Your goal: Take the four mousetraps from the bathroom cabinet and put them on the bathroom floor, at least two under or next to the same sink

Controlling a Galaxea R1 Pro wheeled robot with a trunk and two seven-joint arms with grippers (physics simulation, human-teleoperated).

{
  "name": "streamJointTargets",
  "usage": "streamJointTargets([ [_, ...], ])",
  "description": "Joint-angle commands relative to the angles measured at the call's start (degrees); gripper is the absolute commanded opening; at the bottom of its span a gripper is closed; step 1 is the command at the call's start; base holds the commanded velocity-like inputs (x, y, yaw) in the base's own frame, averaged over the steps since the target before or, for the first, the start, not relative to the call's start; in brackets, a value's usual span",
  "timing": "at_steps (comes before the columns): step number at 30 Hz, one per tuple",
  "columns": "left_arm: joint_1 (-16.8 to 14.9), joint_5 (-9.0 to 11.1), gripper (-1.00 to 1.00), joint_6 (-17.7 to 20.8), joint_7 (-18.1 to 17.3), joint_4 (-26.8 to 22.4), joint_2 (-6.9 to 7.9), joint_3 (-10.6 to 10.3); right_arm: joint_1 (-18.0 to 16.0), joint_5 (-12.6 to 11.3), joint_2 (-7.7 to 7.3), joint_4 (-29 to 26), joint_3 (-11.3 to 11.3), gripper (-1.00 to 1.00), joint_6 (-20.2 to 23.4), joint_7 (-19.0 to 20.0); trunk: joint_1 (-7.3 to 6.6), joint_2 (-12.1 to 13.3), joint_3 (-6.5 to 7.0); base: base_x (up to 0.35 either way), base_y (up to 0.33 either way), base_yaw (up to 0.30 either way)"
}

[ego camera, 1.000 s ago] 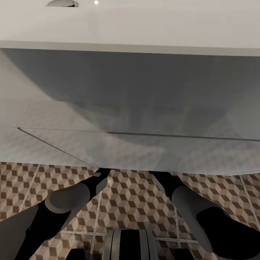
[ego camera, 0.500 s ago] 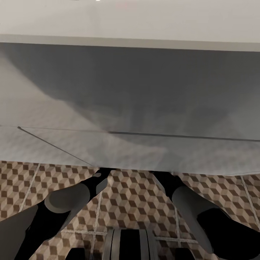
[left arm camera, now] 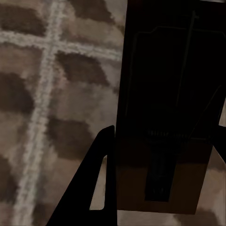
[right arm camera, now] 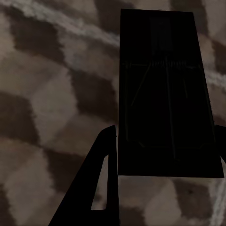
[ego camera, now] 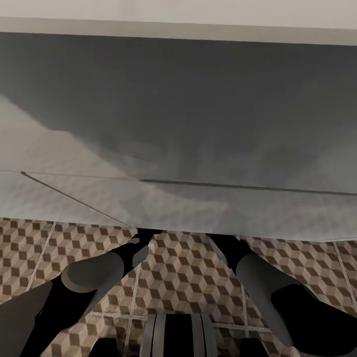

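Both claws reach in under the sink (ego camera: 178,114), and each is clamped on a mousetrap: the left gripper (left arm camera: 160,155) holds one mousetrap (left arm camera: 165,122) and the right gripper (right arm camera: 162,160) holds another (right arm camera: 165,94). Each trap sits between the fingers with its long axis running straight out along them, flat face toward the bathroom floor (right arm camera: 52,94) close beneath, so I judge a short drop is all that remains, neither arm clearly nearer. From the head view the cube-patterned tiles run under the white basin front, and the arms vanish beneath its lower edge.
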Motion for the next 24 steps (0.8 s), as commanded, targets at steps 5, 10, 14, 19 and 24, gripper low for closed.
streamJointTargets([
  [5,0.0,0.2,-1.00,-0.5,0.5,-0.2,0.00,-0.5,0.0,0.0,0.15,-0.2,0.5,-1.00,0.5,-0.6,-0.01,0.0,-0.05,0.000,0.000,0.000],
  [10,0.0,0.2,-1.00,-0.5,0.4,-0.9,-0.16,-0.5,0.0,-0.1,0.19,-0.4,0.5,-1.00,0.4,-4.0,-0.01,0.0,-0.05,0.000,0.000,0.000],
  [14,-0.1,0.2,-1.00,-0.3,0.5,-1.4,-0.31,-0.5,-0.2,-0.3,0.21,-0.4,0.4,-1.00,0.5,-9.4,-0.01,0.0,-0.05,0.000,0.000,0.000],
  [19,-0.3,0.2,-1.00,0.9,0.5,-1.4,-0.35,-0.5,-2.0,-0.6,0.20,1.1,-0.6,-1.00,0.7,-11.2,-0.01,0.0,-0.05,0.000,0.000,0.000],
  [24,-0.7,0.3,-1.00,4.5,0.6,-1.2,-0.37,-0.4,-3.9,-0.6,0.20,3.9,-3.4,-1.00,0.9,-11.7,-0.01,0.0,-0.05,0.000,0.000,0.000],
])
